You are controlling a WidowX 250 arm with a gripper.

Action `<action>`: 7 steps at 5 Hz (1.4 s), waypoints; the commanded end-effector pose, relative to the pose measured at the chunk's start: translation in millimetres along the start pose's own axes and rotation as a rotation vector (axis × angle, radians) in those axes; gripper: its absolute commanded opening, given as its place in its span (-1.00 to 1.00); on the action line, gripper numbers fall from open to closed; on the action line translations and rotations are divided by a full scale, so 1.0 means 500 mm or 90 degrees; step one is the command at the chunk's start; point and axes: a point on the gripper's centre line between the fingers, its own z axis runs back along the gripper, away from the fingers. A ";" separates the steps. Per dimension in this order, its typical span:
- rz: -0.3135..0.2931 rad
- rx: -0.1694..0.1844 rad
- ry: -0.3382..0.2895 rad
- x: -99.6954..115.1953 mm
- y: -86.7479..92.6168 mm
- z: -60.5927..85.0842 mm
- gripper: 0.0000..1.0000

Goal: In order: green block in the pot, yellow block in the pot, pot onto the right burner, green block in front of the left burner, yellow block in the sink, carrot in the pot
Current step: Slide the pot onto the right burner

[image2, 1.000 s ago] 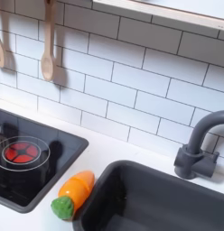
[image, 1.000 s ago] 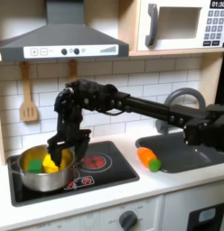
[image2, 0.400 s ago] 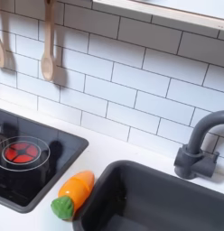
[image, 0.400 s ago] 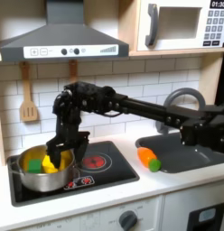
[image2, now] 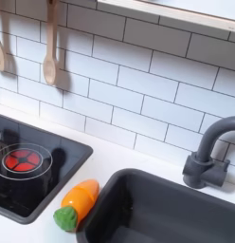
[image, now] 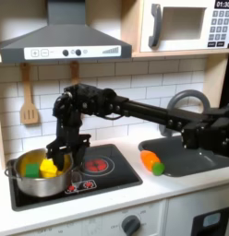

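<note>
In the first exterior view the left finger reaches down into the pot (image: 41, 177), the other outside its right rim, and whether they are spread or pinching cannot be told. The yellow block (image: 50, 169) lies just left of them, the green block (image: 32, 168) just beside it toward the first exterior view's left. The carrot (image: 152, 162) lies well apart on the worktop (image: 153, 189), beside the sink (image: 195, 159).
</note>
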 end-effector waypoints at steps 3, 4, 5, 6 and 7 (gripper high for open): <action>0.002 -0.032 -0.011 0.004 -0.018 -0.001 -1.00; -0.010 -0.045 -0.010 0.006 -0.034 0.000 -1.00; -0.006 -0.053 -0.008 0.002 -0.036 -0.002 -1.00; -0.014 -0.060 -0.004 -0.001 -0.052 -0.001 -1.00; -0.021 -0.063 -0.001 -0.007 -0.061 -0.002 -1.00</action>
